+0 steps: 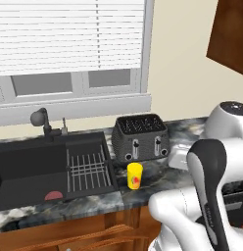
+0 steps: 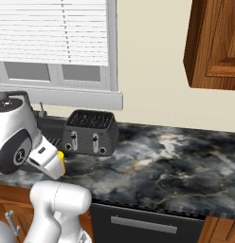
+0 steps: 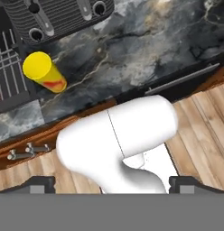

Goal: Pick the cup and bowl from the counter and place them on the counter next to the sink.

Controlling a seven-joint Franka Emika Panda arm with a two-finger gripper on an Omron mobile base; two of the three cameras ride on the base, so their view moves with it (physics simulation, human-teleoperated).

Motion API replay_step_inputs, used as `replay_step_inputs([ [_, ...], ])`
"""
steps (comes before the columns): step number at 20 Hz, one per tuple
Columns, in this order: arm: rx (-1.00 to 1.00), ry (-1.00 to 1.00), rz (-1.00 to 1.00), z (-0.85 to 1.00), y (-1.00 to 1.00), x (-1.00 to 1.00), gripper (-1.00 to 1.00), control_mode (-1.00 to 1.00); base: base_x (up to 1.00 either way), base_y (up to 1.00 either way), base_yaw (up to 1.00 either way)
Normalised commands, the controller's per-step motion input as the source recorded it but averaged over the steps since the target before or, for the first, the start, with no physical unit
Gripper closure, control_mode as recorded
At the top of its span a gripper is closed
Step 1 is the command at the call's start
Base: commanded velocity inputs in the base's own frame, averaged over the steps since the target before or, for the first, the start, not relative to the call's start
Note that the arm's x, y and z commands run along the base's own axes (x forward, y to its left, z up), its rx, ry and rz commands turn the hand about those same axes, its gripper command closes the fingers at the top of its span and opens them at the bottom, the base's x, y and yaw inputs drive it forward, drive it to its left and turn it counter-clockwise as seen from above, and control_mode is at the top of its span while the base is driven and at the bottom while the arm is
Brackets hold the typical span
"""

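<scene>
my arm (image 1: pixel 192 206): glossy white rounded shells, thick tube-like links
my joints: dark grey-black bands and caps between the white parts
my finger tips (image 3: pixel 39 184): small, dark, blocky, two of them

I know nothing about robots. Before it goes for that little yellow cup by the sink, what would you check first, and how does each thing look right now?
1. Cup upright on the counter: ok.
2. Room around the cup: it stands apart from the toaster behind it and beside the sink; ok.
3. Fingers spread wide with nothing between them: ok.
4. Gripper lined up over the cup: not ok; in the hand view the cup sits far up at the left, away from the fingers.
5. Bowl located: cannot tell; a reddish round edge shows inside the sink, but too little of it to name.
</scene>
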Motion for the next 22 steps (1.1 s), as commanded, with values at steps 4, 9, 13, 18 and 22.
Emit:
replay_step_inputs([
  [4,-0.2,0.0,0.15,0.0,-0.14,0.04,-1.0,-1.0,0.0,0.0,0.0],
  [9,-0.02,-0.07,0.24,0.11,0.0,-0.64,-1.0,-1.0,0.0,0.0,0.0],
  [13,0.0,-0.06,0.18,0.03,0.0,-0.59,-1.0,-1.0,0.0,0.0,0.0],
  [18,0.0,0.0,0.0,0.0,0.0,0.0,-1.0,-1.0,0.0,0.0,0.0],
  [22,0.0,0.0,0.0,0.0,0.0,0.0,-1.0,-1.0,0.0,0.0,0.0],
])
